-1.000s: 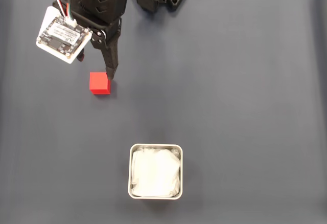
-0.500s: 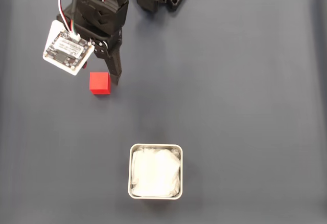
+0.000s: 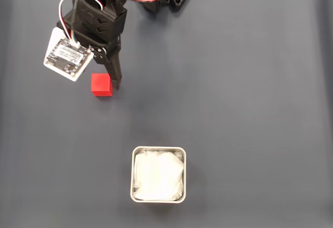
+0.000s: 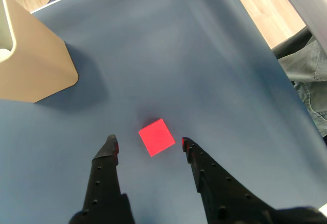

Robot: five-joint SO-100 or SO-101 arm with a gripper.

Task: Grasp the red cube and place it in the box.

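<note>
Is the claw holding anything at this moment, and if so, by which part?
Nothing is held. The claw is open, and the red cube lies on the mat between its fingertips, untouched.

The red cube (image 4: 156,137) sits on the table (image 3: 250,92) between my tool's (image 4: 148,144) fingertips; the box (image 3: 158,174) lies well apart, nearer the fixed view's bottom edge.
</note>
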